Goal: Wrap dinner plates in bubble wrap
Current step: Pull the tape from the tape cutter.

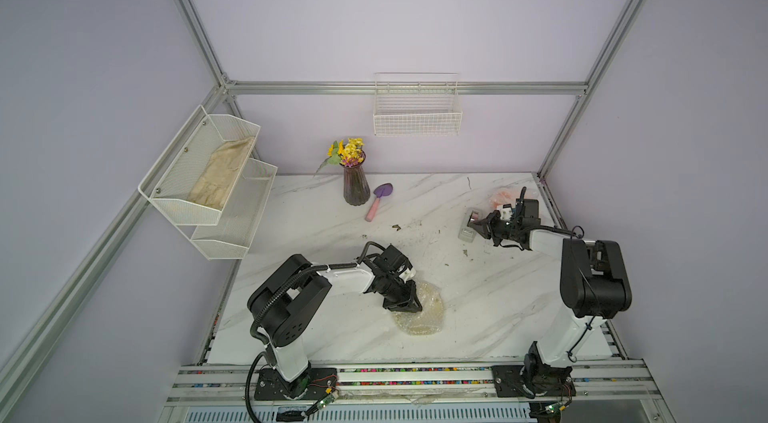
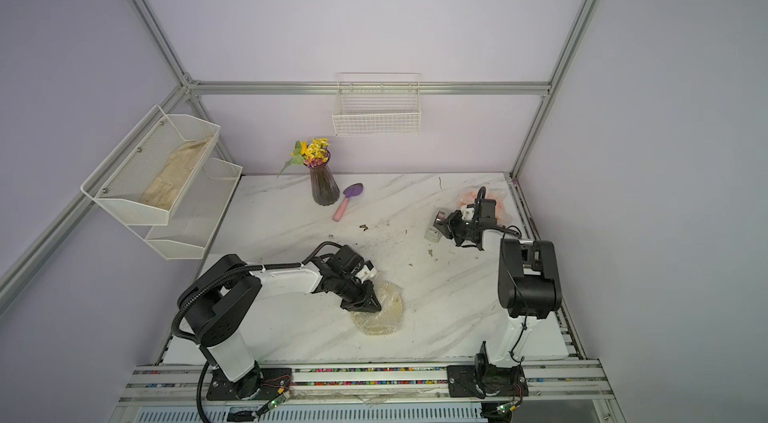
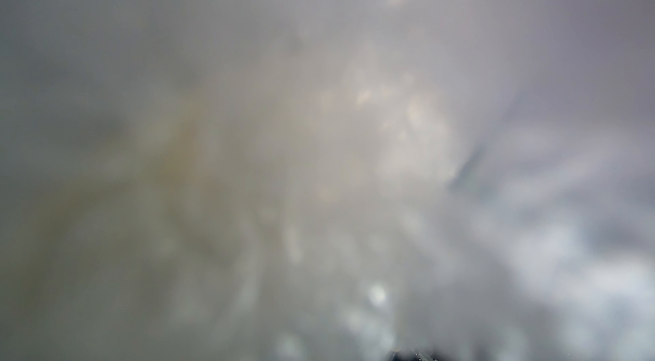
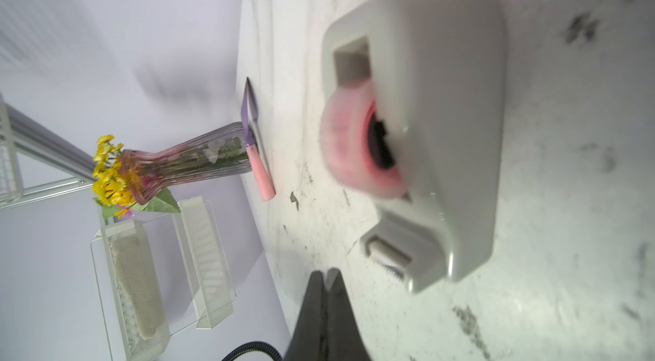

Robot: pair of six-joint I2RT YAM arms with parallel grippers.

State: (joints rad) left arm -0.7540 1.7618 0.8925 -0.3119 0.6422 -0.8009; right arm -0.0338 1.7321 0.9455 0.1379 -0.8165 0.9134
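Right pincer [image 4: 328, 276] closed; left pincer [image 1: 406, 308] pressed on bubble wrap [image 1: 430, 317], its gap hidden

No text, label, brand or number can be read in any view. The grey plastic tape dispenser [image 4: 457, 121] shows a plain shell at close range, and the clear crinkly bubble wrap [image 1: 430, 311] is only a blur in the left wrist view.

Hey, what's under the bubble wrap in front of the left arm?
Through the bubble wrap a pale, round, cream shape shows, probably a plate. The left tool covers part of it, and the wrap blurs any rim marks.
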